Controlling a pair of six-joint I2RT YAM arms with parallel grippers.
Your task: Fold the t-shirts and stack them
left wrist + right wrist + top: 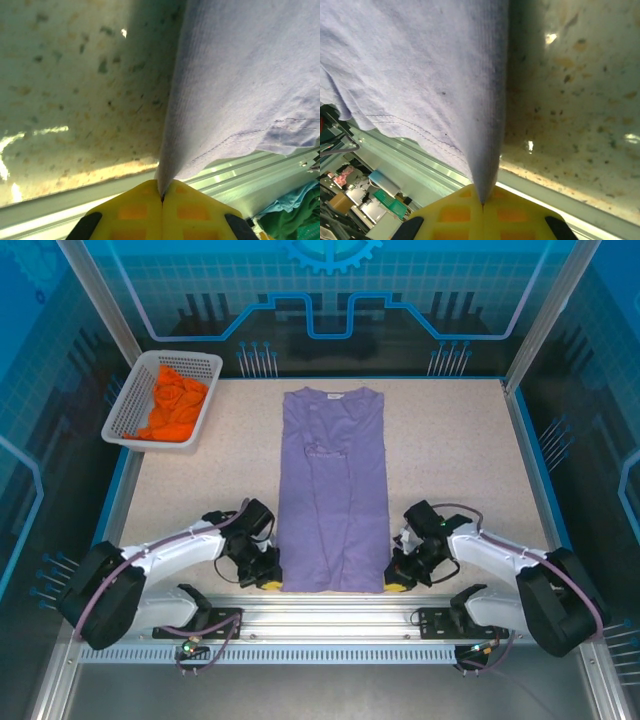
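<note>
**Yellow tips nipped shut on purple tee's near corners**

Yellow-tipped left gripper (162, 197) sits closest to the lens in its wrist view. Pads are pressed together w/ a pinch of purple tee (332, 500) caught in the seam between them. Cloth runs up from the pinch in a tight ridge, and the hem stitching shows off to the side. Right gripper (482, 204) is the same: pads together, clamped on a fold of the same tee, w/ the cloth fanning away from the nip.

From above, both arms reach in low at the tee's near end, left one at the near-left corner, right one at the near-right corner. Hem lies just by the metal rail (340, 612) at the table's near edge.

Purple tee lies flat in the middle of the speckled table (450, 460) as a long narrow rectangle, collar at the far end w/ a small white label, hem toward the arms. Slight wrinkle approx mid-chest.

Orange tee (173, 405) is bunched up in the white mesh basket (121, 410) at the far-left corner, well apart from the purple one.
</note>
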